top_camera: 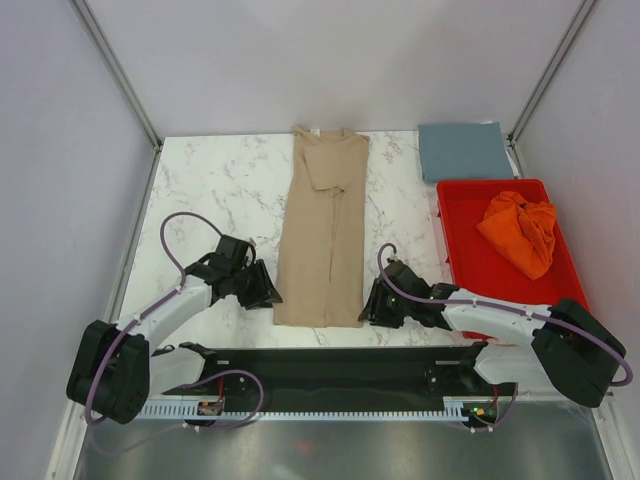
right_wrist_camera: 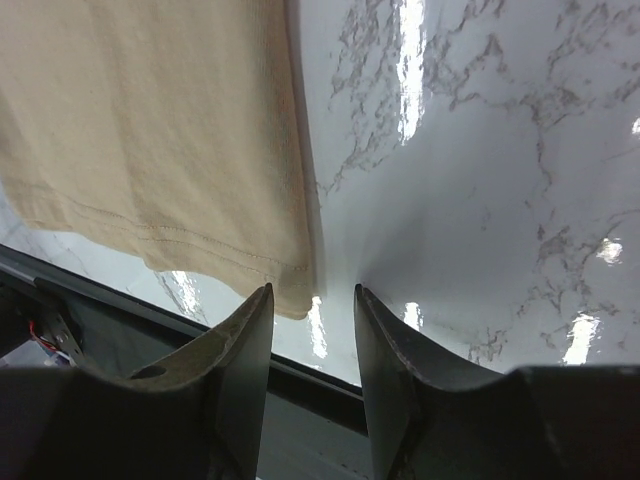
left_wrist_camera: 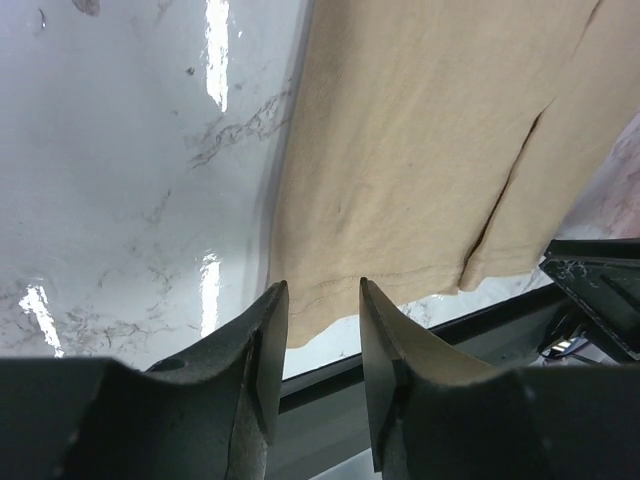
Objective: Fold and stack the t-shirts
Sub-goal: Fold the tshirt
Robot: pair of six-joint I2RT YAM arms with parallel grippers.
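Observation:
The tan t-shirt [top_camera: 323, 228] lies flat on the marble table, folded lengthwise into a long strip from the back edge to near the front edge. My left gripper [top_camera: 270, 293] is open and empty at the strip's near left corner; the hem [left_wrist_camera: 330, 300] lies just beyond its fingertips. My right gripper [top_camera: 370, 303] is open and empty at the near right corner [right_wrist_camera: 290, 290]. The slate blue-grey t-shirt [top_camera: 464, 151] lies folded at the back right. The orange t-shirt [top_camera: 520, 231] is crumpled in the red tray [top_camera: 470, 262].
The black base rail [top_camera: 340, 365] runs along the table's front edge, just to the near side of both grippers. White walls with metal posts close in the left, back and right sides. The red tray stands at the right edge of the table.

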